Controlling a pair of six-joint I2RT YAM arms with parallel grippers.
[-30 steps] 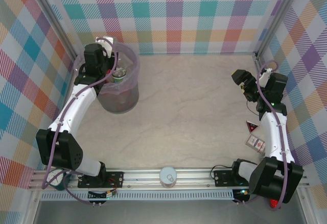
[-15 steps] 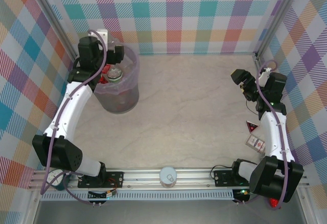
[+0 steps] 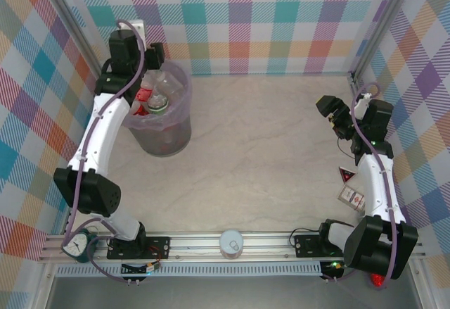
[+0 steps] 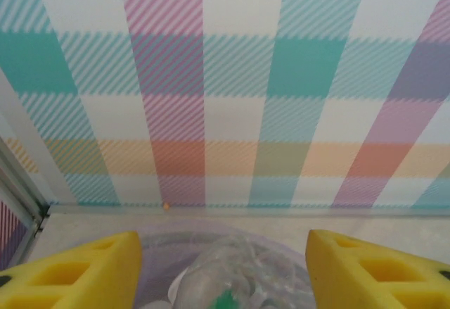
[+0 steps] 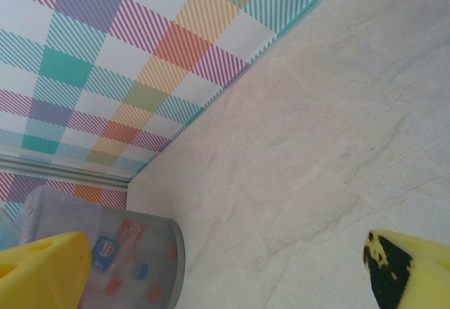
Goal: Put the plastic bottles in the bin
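Bright, even, diffuse light fills the scene. The pale table (image 3: pixel 267 147) is flat-lit without glare, and the shadows on it are faint and soft-edged. In the top view the side posts (image 3: pixel 385 20) lean outward toward the picture's edges. In the wrist views the yellow fingers (image 4: pixel 84 274) of the left gripper (image 4: pixel 223 253) and of the right gripper (image 5: pixel 225 253) look soft, the clear bottle (image 4: pixel 232 281) near the left lens is blurred, and the far checked wall (image 4: pixel 225 112) stays crisp

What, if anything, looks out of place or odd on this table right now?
The bin looks overfull: the plastic bottles are heaped to its rim, one clear one leaning at the far side. Two small flat red-and-white items lie beside the right arm, outside the bin; too small to identify. Nothing looks spilled.
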